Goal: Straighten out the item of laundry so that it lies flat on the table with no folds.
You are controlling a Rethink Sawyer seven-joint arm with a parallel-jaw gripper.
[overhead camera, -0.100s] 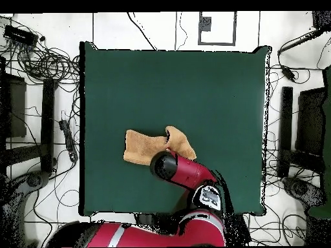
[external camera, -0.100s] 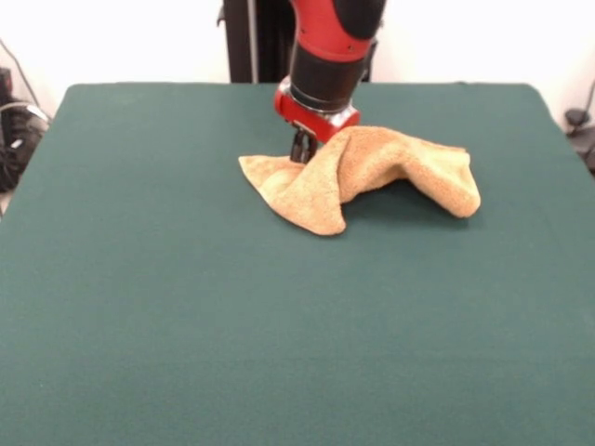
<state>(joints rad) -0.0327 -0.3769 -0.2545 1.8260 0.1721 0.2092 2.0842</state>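
- Bare green table (external camera, -0.100s: 232,325) in front
- Orange-tan towel (external camera, -0.100s: 372,172) lies crumpled on the table's far half, humped and folded, right end raised
- Gripper (external camera, -0.100s: 301,149) down at the towel's upper left fold; grip state cannot be told

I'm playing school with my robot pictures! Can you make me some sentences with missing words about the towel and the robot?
1. The towel on the table is ____ in color.
2. The table has a dark ____ cover.
3. The towel is not flat; it is ____ up into folds.
4. The robot's gripper is down at the towel's ____ in the front view.

Missing words: orange-tan; green; bunched; edge
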